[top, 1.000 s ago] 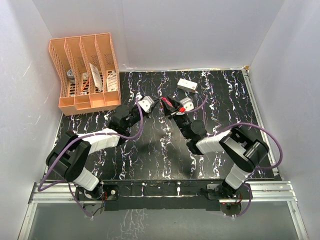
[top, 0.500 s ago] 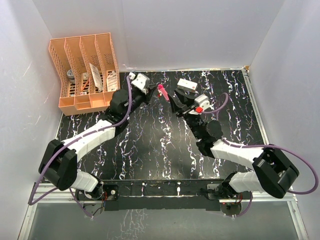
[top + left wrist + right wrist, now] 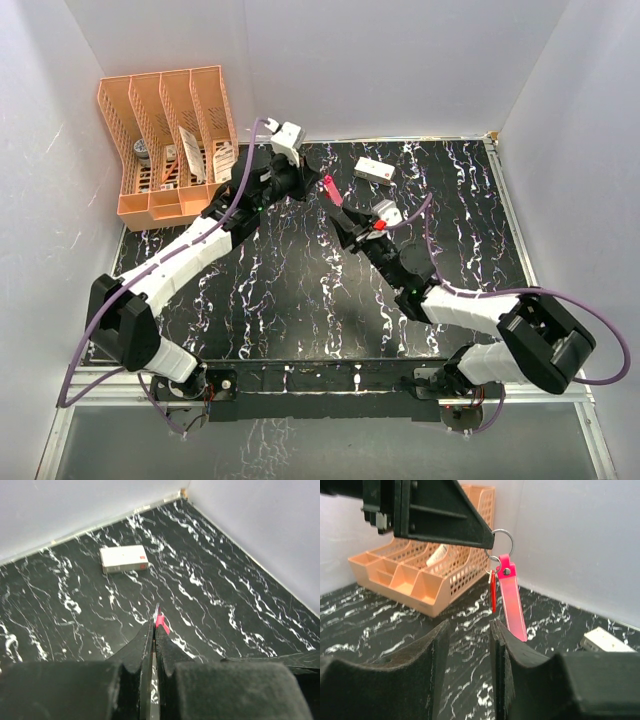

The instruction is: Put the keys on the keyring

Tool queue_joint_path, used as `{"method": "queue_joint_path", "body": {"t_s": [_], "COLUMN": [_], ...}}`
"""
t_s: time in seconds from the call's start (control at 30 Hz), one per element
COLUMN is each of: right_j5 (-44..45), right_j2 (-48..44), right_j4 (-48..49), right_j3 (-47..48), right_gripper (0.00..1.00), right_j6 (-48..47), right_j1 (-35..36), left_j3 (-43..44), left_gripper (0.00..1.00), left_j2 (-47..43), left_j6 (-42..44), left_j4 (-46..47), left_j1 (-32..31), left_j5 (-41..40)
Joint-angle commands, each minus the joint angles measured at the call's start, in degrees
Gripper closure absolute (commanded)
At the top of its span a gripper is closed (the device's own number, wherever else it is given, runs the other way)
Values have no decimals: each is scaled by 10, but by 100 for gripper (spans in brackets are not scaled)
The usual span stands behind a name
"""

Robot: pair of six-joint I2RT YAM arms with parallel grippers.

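My left gripper [image 3: 308,186] is shut on the keyring and holds it up above the table. In the right wrist view the thin metal ring [image 3: 503,539] sticks out of the left fingertip, with the slim pink tag [image 3: 512,600] hanging down from it. A red key [image 3: 493,591] hangs edge-on beside the tag. The tag also shows at the shut fingertips in the left wrist view [image 3: 161,623] and in the top view [image 3: 329,187]. My right gripper [image 3: 468,630] is open and empty, just below and in front of the hanging tag; it also shows in the top view [image 3: 344,222]. A bit of the pale metal key shows beside the red key.
An orange file organizer [image 3: 170,140] holding several small items stands at the back left. A white rectangular box with red marks [image 3: 374,171] lies on the black marbled table [image 3: 300,300] at the back. White walls close in the table on three sides.
The two grippers were together at the ring; they have come apart. My left gripper lifted the keyring up and back, and my right gripper drew back below it, open.
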Motion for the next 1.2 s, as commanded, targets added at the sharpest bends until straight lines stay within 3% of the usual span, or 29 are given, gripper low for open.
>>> {"method": "queue_joint_path", "body": {"t_s": [0.0,0.2,0.47,0.97,1.17], "right_j5": [-3,3,-19,-34,-47], "right_j2": [18,69,155,241,247], "right_j4": [75,143,286,423,425], "right_j3": [-28,-48,-64,-50,-33], "right_gripper": [66,72,65,68,68], "right_j6": [-12,-12,-22,-74,-78], "right_j1": [0,1,1,1,1], "left_j3": [29,4,9,-15,-21], "left_gripper": [100,100,100,100,100], "left_j2": [12,5,11,-4,-5], "left_j6": [-34,-45,-55,-56,-56], "left_j4": [-82,-89,-112,-106,-112], "left_j1": [1,0,-1,-8,-15], "left_j5": [36,47,69,78,76]}}
